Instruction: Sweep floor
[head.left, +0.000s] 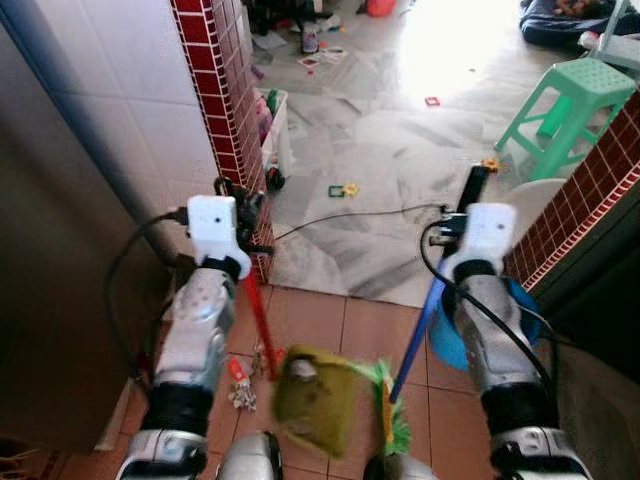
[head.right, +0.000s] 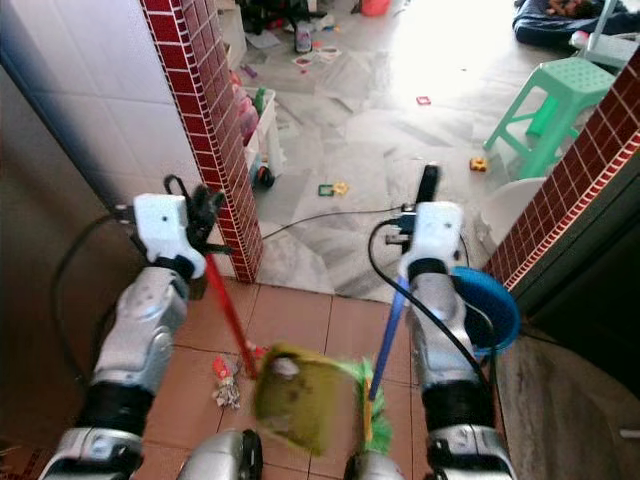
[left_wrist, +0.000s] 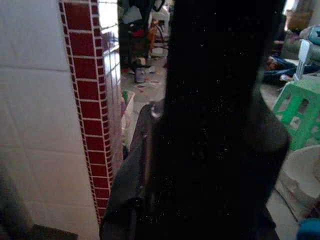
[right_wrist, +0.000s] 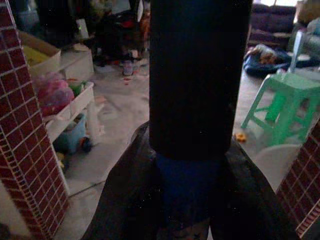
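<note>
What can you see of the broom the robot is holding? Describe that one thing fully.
The broom has a blue stick with a black top end, which rises above the right tool; that tool is shut on the stick. The stick slants down and toward the robot to a head of green bristles with a yellow band, low over the terracotta floor tiles, beside the blurred olive dustpan. Whether the bristles touch the floor cannot be told.

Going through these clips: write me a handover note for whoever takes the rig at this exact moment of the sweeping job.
Left gripper is shut on the dustpan's red handle; the olive pan sits low on the terracotta tiles.
Right gripper is shut on the broom's blue handle; green bristles are beside the pan.
Litter lies by the pan, unswept.
Left: scraps on the marble floor beyond.
</note>
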